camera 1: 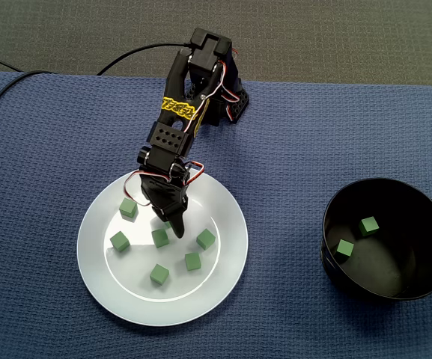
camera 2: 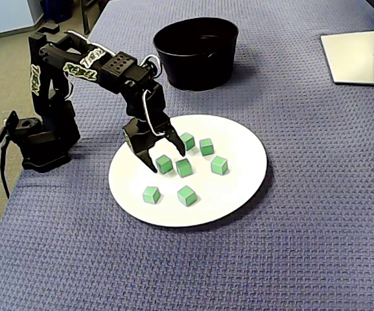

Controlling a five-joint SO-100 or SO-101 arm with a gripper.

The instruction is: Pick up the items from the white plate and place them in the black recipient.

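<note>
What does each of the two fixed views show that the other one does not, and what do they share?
Only one fixed view shows two green cubes lying inside the black bowl. Only the other shows a white stand base beyond the bowl, and the gripper with its jaws open. Both show the white plate with more green cubes on it and the arm reaching over it.
</note>
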